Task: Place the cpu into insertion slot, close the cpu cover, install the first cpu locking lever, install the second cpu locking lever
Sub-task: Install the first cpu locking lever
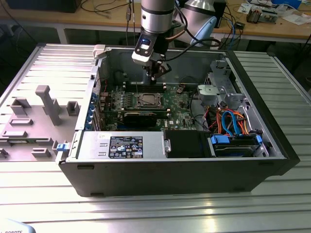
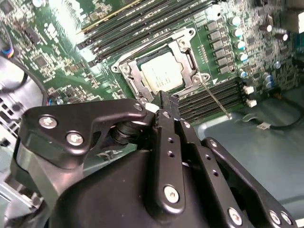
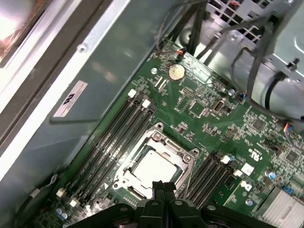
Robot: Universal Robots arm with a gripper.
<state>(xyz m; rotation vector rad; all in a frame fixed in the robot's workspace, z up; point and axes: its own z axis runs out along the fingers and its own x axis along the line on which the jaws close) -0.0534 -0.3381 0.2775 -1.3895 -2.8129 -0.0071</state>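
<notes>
The cpu (image 2: 161, 71) shows its silver-grey top inside the insertion slot (image 3: 124, 181) on the green motherboard, also visible in the exterior view as the cpu (image 1: 147, 100) and in the first wrist view as the cpu (image 3: 154, 166). The cpu cover (image 2: 134, 80), a metal frame, lies flat around the chip. A thin locking lever (image 2: 216, 99) juts away from one corner of the socket. My gripper (image 1: 156, 75) hangs above the socket's far side, shut with nothing between its black fingers (image 2: 166, 105), whose tips (image 3: 164, 186) hover just beside the socket.
Long black memory slots (image 3: 111, 137) flank the socket on both sides. A black expansion card (image 1: 141, 118) lies nearer the case front. The case wall (image 3: 95, 71) rises close behind the gripper. Drive bays and coloured cables (image 1: 228, 121) fill the exterior view's right.
</notes>
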